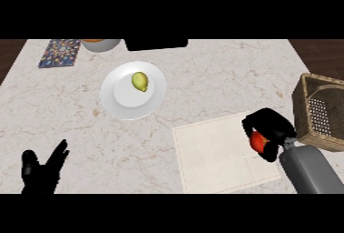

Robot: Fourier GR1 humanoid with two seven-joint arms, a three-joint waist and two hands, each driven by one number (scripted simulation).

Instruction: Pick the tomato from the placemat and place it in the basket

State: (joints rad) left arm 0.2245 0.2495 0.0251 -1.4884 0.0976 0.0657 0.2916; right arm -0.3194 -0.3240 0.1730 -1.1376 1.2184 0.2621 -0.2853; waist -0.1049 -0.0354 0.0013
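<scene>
While the right hand (269,132) curls around the red tomato (257,141), the picking-up step looks like it is under way. Only a bit of the tomato peeks out from under the black fingers. It sits over the right edge of the pale placemat (215,154), at about four o'clock on the desk (201,82). I cannot tell if it is lifted off the mat yet.

I think the next move is to carry the tomato up and over to the right, toward three o'clock, over the near rim of the basket, and then let go inside.

That brown woven basket (321,113) stands just beside the hand, and what shows of its inside looks empty.

Near the middle, toward eleven o'clock, a white plate (118,98) holds one small yellow-green fruit (139,81). At the far edge, about eleven o'clock, a grey bowl (102,44) has something orange in it. A patterned mat (59,53) lies just to its left.

At seven o'clock the left hand (40,170) rests open, fingers up, holding nothing.
</scene>
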